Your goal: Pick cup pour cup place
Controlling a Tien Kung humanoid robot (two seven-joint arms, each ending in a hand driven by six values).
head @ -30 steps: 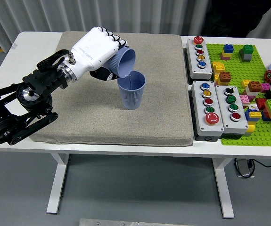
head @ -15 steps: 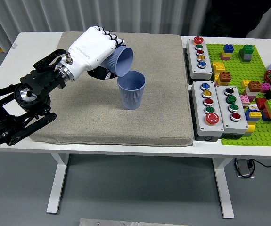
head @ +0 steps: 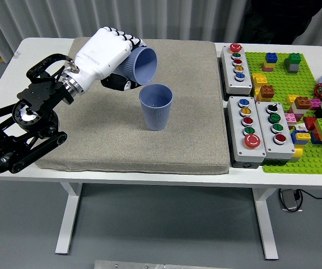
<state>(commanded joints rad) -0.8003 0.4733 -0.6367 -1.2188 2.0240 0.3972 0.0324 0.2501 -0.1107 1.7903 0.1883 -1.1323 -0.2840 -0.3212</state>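
Left robot hand (head: 107, 53): white, five-fingered, on a black arm entering from the left edge. Fingers wrapped around the held cup (head: 140, 63), a blue ribbed cup tipped on its side with its mouth facing right and slightly down. Change noted: a second ago the held cup's rim sat just over the mouth of the standing cup (head: 155, 106), in pouring position; half a second ago it had begun to lift; now the robot hand has drawn up and back to the left, and a clear gap shows between the two cups. The tilt has not yet been undone.

Standing cup: same blue ribbed type, upright on the grey mat (head: 194, 140), below and right of the held cup. It has not moved across the three views. Contents cannot be made out.

Judgement: the pour appears finished and the arm is retreating. Remaining step is likely to right the held cup and set it down on the mat, clear of the standing one.

Right robot hand: not in view.

Worktop (head: 15, 67): white, carrying the mat, button boxes (head: 249, 130) to the right, and a green brick baseplate (head: 295, 84) with coloured bricks at the far right. None of these disturbed.
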